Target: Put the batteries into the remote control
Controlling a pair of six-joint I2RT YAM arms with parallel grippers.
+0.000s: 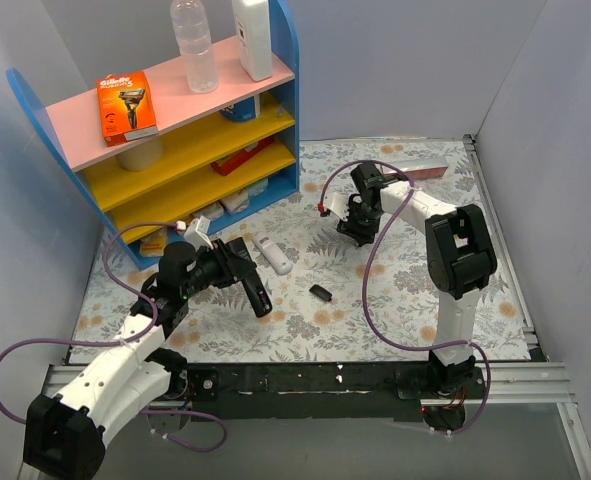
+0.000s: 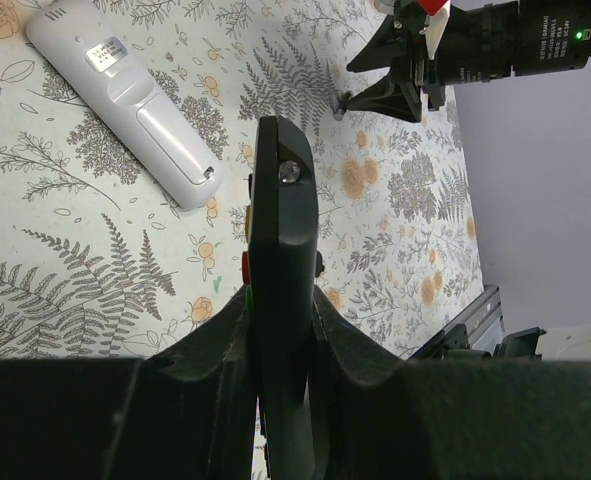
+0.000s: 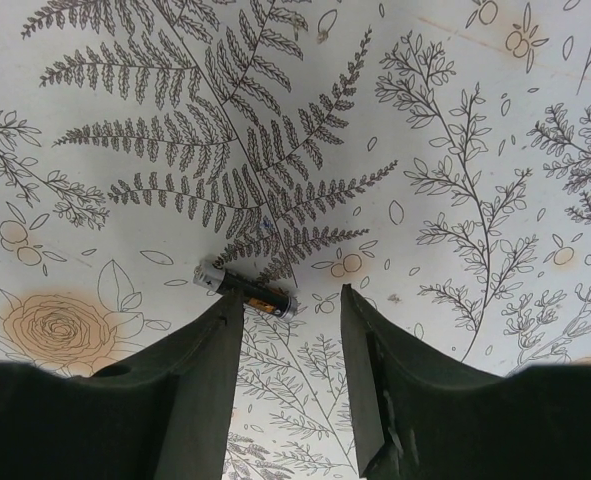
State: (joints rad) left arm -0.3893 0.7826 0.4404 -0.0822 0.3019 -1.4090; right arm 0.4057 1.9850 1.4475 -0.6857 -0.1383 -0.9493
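Top view: the left gripper is clamped shut on a slim black plastic remote control. A white plastic remote lies just past its jaws, so that's 2 remotes. The right gripper points down at the table, and no battery shows from here.

Left wrist: the black remote sits edge-on between the shut jaws.

Right wrist: jaws about half open, holding nothing. 1 short black cylindrical battery with a silver cap lies on the table at one fingertip, poking into the gap. Its long axis runs jaw to jaw. The right arm's way nearer, but I'd guess the wrist needs turning first.

Floral tablecloth carries white remote, small black piece, battery, shelf unit.
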